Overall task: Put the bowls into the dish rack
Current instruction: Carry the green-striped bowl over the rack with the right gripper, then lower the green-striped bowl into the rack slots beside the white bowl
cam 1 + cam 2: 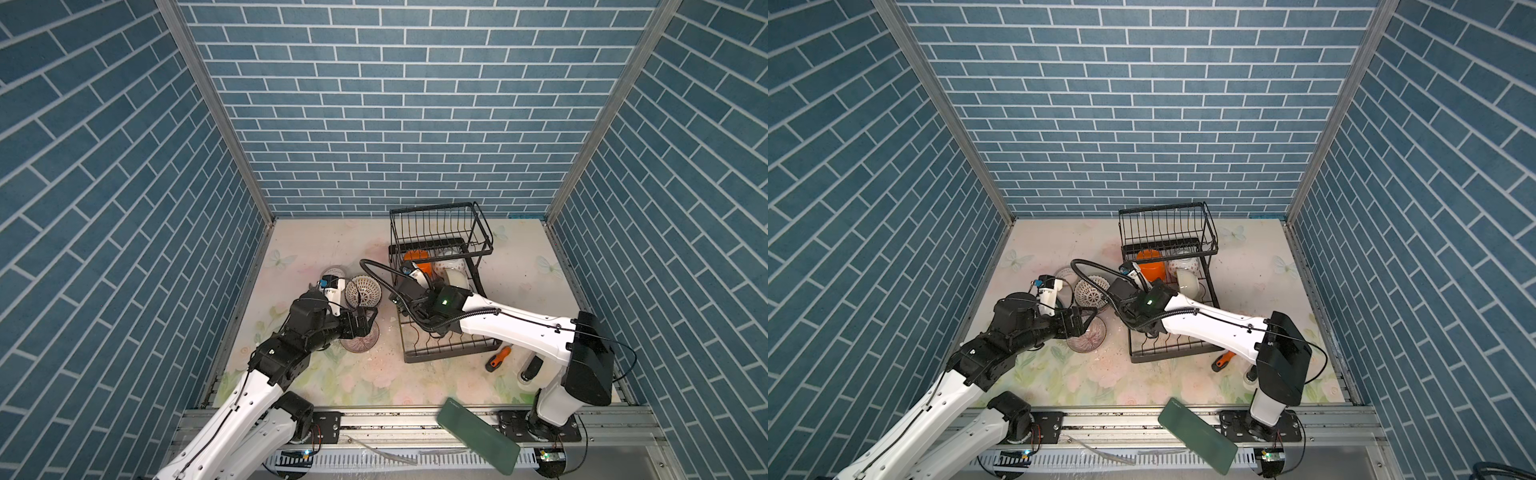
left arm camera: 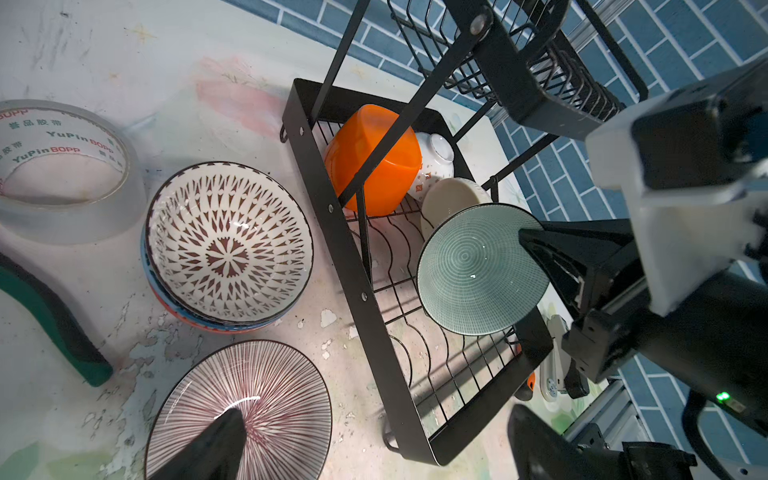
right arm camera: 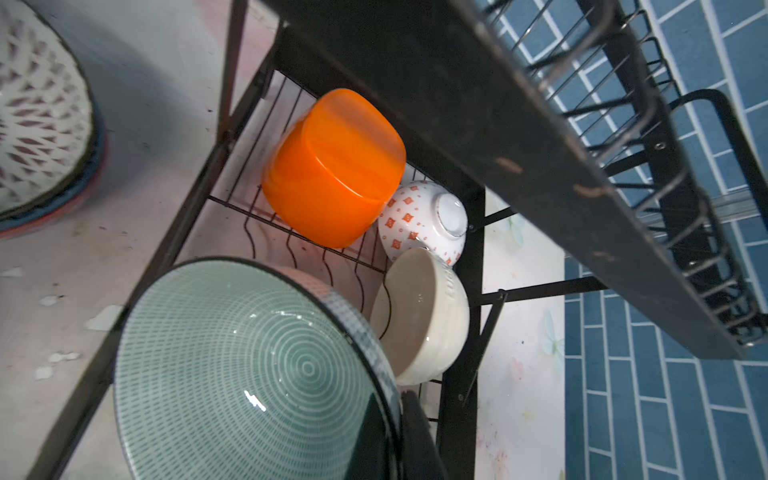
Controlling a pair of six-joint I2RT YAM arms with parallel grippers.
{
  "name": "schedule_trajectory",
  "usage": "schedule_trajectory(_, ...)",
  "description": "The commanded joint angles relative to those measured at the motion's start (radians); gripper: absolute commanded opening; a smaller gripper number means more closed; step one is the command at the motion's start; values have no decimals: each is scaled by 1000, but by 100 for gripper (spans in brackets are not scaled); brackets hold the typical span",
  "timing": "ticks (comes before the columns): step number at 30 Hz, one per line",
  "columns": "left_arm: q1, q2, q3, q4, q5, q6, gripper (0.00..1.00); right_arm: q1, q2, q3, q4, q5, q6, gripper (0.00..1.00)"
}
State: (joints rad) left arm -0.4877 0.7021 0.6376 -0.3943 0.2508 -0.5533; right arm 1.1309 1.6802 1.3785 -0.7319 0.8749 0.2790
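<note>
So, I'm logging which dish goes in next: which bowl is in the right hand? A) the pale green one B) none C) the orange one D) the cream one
A: the right hand is shut on the rim of the pale green bowl, which is tilted above the lower wires of the dish rack.

The clear tape roll (image 2: 66, 141) carries repeated print reading "YuPin BOPP" and "普品胶带".

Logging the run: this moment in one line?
right jaws: shut on green bowl over rack | left jaws: open over striped bowl | racked: orange bowl, patterned bowl, cream bowl
</note>
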Motion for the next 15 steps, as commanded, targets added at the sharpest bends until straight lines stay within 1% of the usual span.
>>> schedule_trajectory(1,12,-3,-18,18,5,-2,100,-9,28,-22,-17,157,-16,0)
schedule_trajectory(4,27,-8,-21,15,10,-6,100,-21,55,-28,-26,194,-26,0)
schedule_trajectory(15,41,-10,-28,5,10,-8,100,-57,114,-49,1,249,-69,0)
